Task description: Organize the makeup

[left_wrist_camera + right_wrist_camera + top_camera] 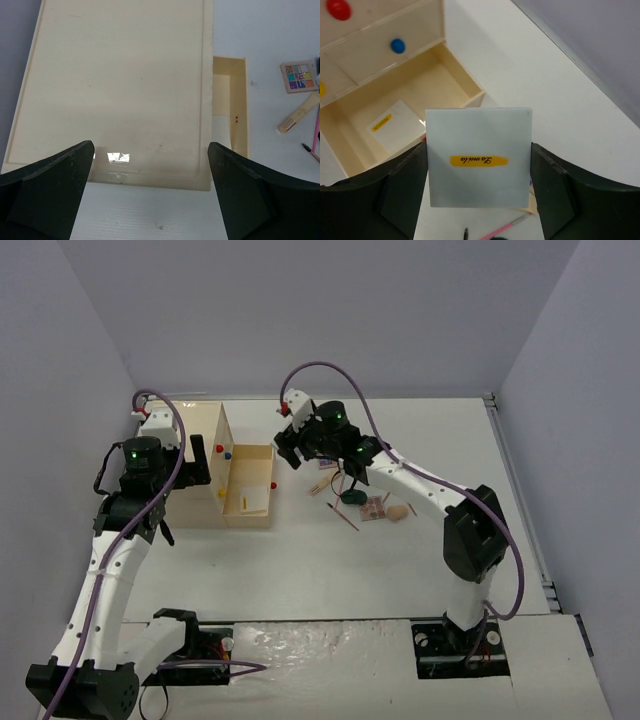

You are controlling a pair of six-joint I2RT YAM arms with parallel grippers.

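Observation:
My right gripper (479, 150) is shut on a white square card (479, 170) with a yellow label and holds it above the table, just right of the open drawer (450, 85). Another white card (395, 125) lies in that drawer. In the top view this gripper (290, 448) is beside the drawer (250, 485). More makeup lies to its right: a colourful palette (374, 506), a dark green compact (354, 497), a beige sponge (398, 512) and a pink pencil (343, 518). My left gripper (150, 147) is open and empty above the near end of the box top (120, 90).
The big beige box (185, 465) stands at the left with red (339, 9) and blue (397, 45) knobs. The left wrist view shows the palette (299, 76), a beige tube (299, 112) and a pink pencil (316, 132) right of the drawer (235, 100).

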